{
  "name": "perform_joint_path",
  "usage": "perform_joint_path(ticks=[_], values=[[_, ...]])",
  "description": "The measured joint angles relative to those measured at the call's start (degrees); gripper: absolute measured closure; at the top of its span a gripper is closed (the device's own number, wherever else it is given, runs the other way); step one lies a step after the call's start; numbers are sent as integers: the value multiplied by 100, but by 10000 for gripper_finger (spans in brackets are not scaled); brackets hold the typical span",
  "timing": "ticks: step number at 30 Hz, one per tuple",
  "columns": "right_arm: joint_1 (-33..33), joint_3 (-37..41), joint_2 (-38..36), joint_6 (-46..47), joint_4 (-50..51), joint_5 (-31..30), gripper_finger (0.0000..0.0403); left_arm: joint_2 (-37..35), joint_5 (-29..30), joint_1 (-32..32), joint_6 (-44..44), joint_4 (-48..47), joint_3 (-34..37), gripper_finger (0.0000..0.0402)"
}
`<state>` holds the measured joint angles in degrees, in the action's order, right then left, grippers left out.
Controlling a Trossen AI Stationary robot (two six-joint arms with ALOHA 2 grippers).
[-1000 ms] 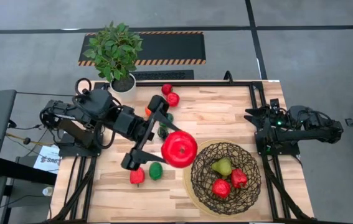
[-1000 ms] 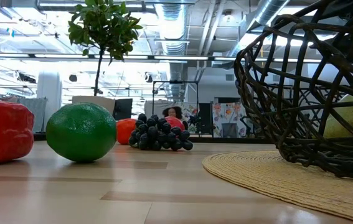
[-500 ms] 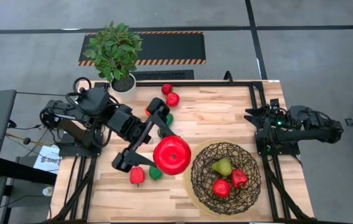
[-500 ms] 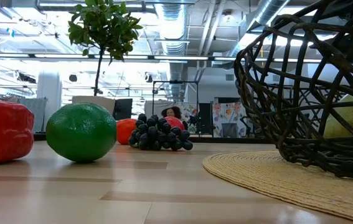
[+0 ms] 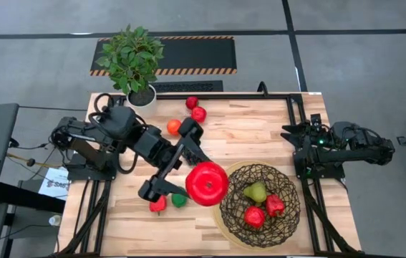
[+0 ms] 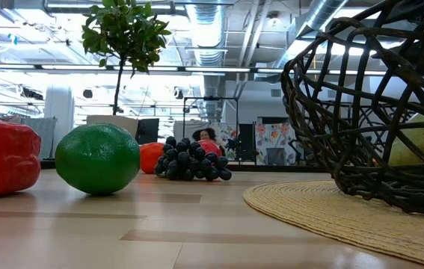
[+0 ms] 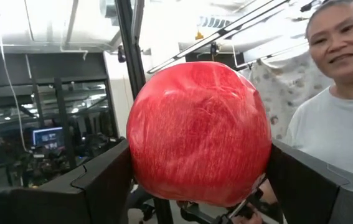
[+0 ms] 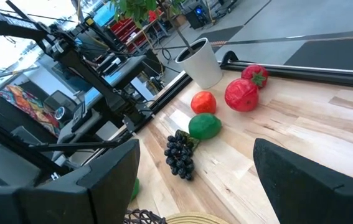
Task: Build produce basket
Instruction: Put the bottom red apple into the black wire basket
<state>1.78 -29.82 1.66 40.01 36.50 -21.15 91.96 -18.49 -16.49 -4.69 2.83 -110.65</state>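
Note:
My left gripper (image 5: 192, 176) is shut on a large red apple (image 5: 207, 183), held high above the table just left of the basket (image 5: 260, 172). The apple fills the middle of the left wrist view (image 7: 198, 130). The dark woven basket stands on a tan round mat (image 6: 324, 205) and holds a green pear (image 5: 255, 191), a red pepper (image 5: 275, 205) and a red fruit (image 5: 254, 216). My right gripper (image 8: 195, 180) is open and empty at the table's right edge (image 5: 304, 154). My left gripper pinches the apple between its two fingers, one finger (image 7: 101, 183) on each of two opposite sides (image 7: 140, 155). The fingers come from the table's left side, about level. The apple is lifted clear of the table and everything on it.
A red pepper (image 5: 157, 205) and a green lime (image 5: 180, 200) lie under my left gripper. An orange (image 5: 173, 127), dark grapes (image 8: 181, 154), another green fruit (image 8: 203, 126) and two red fruits (image 5: 199, 114) lie toward the far left. A potted plant (image 5: 137, 61) stands at the far edge.
My left gripper, still shut on the apple, has moved toward the table's near edge. It first drifted a little left, then came back right toward the basket. The apple has stayed lifted clear.

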Motion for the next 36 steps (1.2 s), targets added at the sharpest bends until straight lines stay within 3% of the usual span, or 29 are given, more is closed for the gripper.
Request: perform_joint_path(ticks=[7, 12, 15, 27, 36], values=[[0, 0, 0, 0, 1, 0, 69, -4, 499, 46, -10, -331, 0, 95], [0, 0, 0, 0, -3, -4, 69, -1, 1619, 144, 44, -1367, 3, 95], [0, 0, -1, 0, -3, -9, 69, 164, 1881, 258, 235, -1561, 20, 95], [0, 0, -1, 2, 19, -13, 69, 1582, 1579, 694, 1606, -2313, 35, 95], [0, 0, 0, 35, 134, -9, 69, 2631, 1069, 616, 1918, -2985, 35, 95]])
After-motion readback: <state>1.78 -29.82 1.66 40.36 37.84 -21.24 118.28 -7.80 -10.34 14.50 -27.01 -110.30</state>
